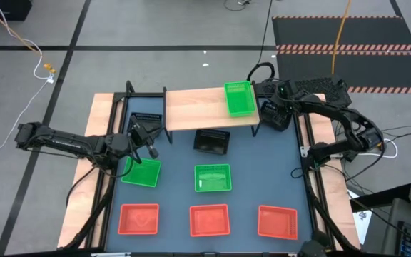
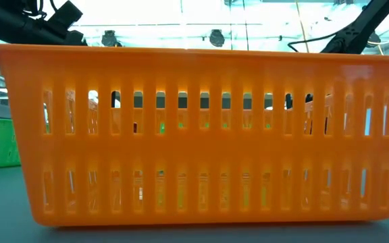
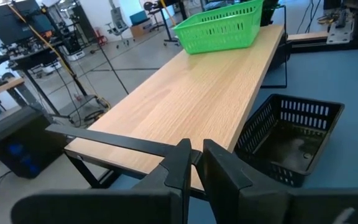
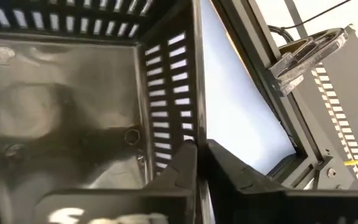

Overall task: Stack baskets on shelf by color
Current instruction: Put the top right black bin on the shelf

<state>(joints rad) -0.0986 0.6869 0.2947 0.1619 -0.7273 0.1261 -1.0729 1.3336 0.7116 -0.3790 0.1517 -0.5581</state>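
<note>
One camera looked straight down on my whole tabletop (image 1: 262, 160). The low one faced a red basket (image 2: 201, 135) close up. My left wrist camera shared the shelf (image 3: 191, 106) with it overhead.

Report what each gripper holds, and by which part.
The right gripper is shut on the side wall rim of a black basket beside the shelf. The left gripper holds nothing.

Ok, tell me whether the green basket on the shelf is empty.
Empty, as far as shown: the high view shows only bare mesh floor inside the green basket on the shelf.
</note>
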